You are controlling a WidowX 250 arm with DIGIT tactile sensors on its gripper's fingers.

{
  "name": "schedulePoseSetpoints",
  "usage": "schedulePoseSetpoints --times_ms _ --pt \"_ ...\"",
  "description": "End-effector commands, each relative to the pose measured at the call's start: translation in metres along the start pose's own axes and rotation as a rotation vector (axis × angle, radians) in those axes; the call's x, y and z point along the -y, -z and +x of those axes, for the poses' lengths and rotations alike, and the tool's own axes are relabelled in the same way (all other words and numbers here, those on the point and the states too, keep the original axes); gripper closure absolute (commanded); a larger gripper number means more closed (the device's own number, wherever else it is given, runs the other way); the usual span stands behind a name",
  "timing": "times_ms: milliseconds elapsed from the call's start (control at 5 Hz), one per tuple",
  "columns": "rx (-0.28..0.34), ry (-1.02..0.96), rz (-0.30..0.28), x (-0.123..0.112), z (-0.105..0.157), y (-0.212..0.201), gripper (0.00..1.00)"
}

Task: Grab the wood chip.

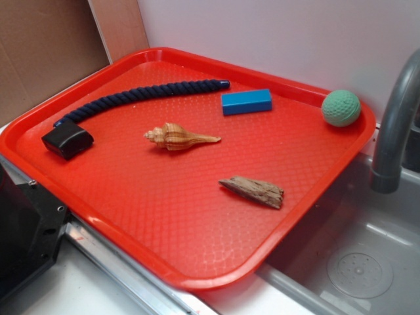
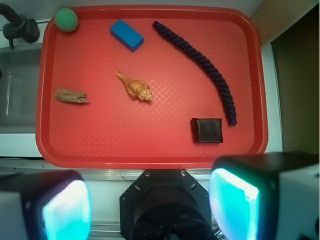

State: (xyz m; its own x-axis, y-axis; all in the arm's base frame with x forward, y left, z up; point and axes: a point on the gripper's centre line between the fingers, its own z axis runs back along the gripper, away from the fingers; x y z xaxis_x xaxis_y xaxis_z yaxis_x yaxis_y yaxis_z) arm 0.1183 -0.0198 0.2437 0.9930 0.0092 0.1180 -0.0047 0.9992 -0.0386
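The wood chip (image 1: 253, 191) is a rough grey-brown wedge lying flat on the red tray (image 1: 131, 216), near its right rim. In the wrist view the wood chip (image 2: 71, 96) lies at the tray's left side. My gripper (image 2: 150, 205) is high above the robot base, outside the near rim of the red tray (image 2: 150, 145), far from the chip. Its two glowing cyan pads (image 2: 65, 210) stand wide apart with nothing between them. The gripper does not show in the exterior view.
Also on the tray are a tan striped seashell (image 1: 178, 137), a blue block (image 1: 246, 102), a green ball (image 1: 340, 107), a dark blue rope (image 1: 147, 95) and a black square pad (image 1: 67, 141). A grey sink (image 1: 361, 262) with a faucet (image 1: 394, 131) lies beside the tray.
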Motion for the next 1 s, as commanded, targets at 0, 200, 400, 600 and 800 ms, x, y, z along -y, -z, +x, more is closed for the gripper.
schedulePoseSetpoints --times_ms 0,200,400,600,800 --pt "0.000 0.000 0.000 0.000 0.000 0.000 0.00" --pt "0.011 0.050 -0.012 0.007 0.049 0.012 0.00" --pt "-0.022 0.014 -0.031 -0.001 0.098 0.024 0.00" --pt "-0.087 0.249 -0.057 0.023 0.145 0.060 0.00" --pt "-0.171 0.496 -0.057 0.079 0.127 0.097 0.00"
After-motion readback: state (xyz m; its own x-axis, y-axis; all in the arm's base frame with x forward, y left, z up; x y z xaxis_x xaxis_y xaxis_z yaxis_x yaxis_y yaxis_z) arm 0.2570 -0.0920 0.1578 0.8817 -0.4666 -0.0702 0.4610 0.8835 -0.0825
